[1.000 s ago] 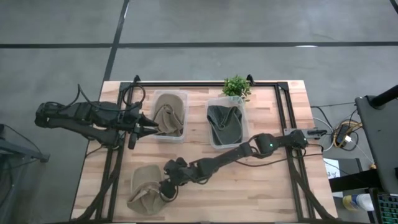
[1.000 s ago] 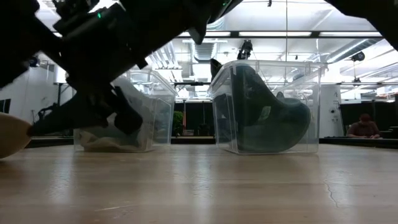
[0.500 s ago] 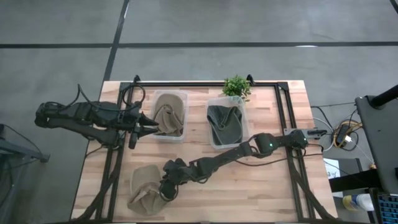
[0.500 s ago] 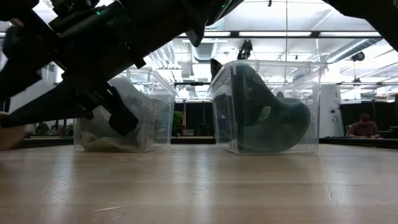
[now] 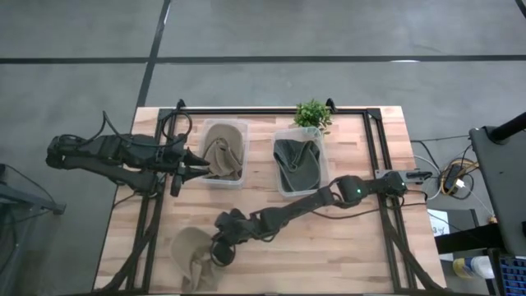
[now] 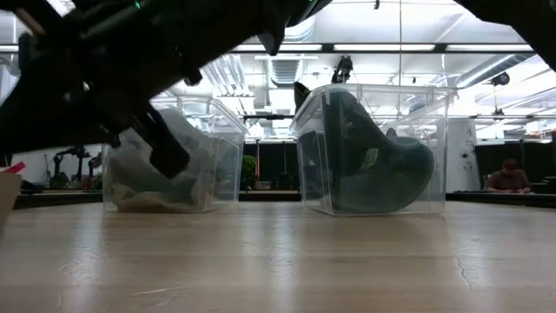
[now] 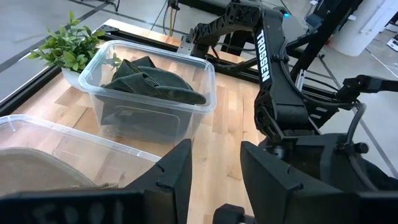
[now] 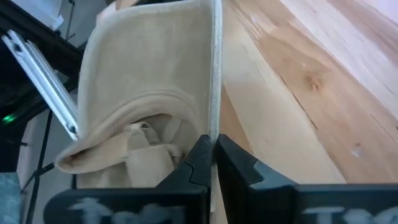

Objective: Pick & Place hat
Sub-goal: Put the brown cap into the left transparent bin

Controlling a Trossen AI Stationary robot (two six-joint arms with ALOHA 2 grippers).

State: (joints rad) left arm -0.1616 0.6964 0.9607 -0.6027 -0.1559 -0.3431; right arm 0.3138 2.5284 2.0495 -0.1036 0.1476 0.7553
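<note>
Floppy tan fabric hat (image 5: 191, 252) pinched in right gripper (image 5: 215, 253), left gripper (image 5: 194, 167) parted beside clear bin (image 5: 223, 154)

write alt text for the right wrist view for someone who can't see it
The right gripper is pinched shut on the brim edge of a tan hat, lifting it so the brim stands up and the crown sags beneath it. Bare wooden table fills the area beside the hat, with a dark metal frame behind it.
</note>
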